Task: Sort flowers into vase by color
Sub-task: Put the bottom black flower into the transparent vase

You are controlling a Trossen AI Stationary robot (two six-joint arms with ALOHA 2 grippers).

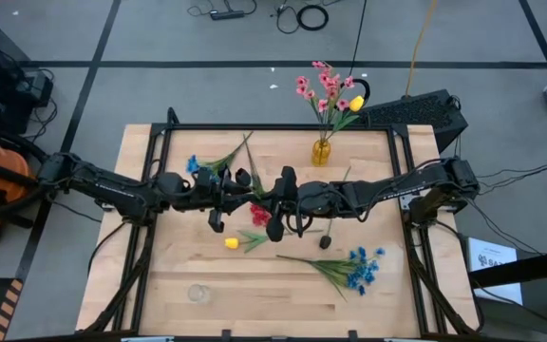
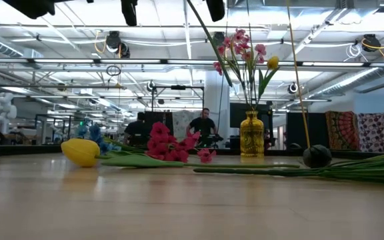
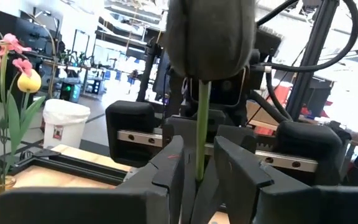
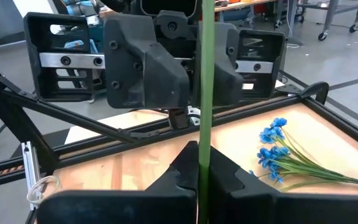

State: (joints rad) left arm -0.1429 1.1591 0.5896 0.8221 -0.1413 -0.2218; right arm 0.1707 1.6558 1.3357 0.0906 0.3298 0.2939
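Above the table's middle my two grippers face each other. My right gripper (image 4: 201, 171) is shut on a dark-headed flower (image 3: 210, 37), whose green stem stands upright with the head on top. My left gripper (image 3: 199, 171) is open. Its fingers stand on either side of the same stem, just under the head, with a narrow gap on each side. In the high view the left gripper (image 1: 257, 195) and right gripper (image 1: 285, 199) nearly meet. An amber vase (image 1: 322, 150) at the far edge holds pink flowers (image 1: 323, 87) and a yellow bud. My right gripper pinches the flower's green stem (image 4: 202, 146) between its two fingers. The fingers come in roughly level from the table's right and lie across the stem. The flower stands upright, lifted clear of the table, and its stem runs on up past my left gripper.
On the table lie a red flower (image 1: 259, 217), a yellow bud (image 1: 233, 243), a blue sprig (image 1: 359, 268) near the right, another blue sprig (image 1: 196, 165) at the left and a second dark head (image 1: 324, 242). A clear glass (image 1: 198, 293) stands near the front left.
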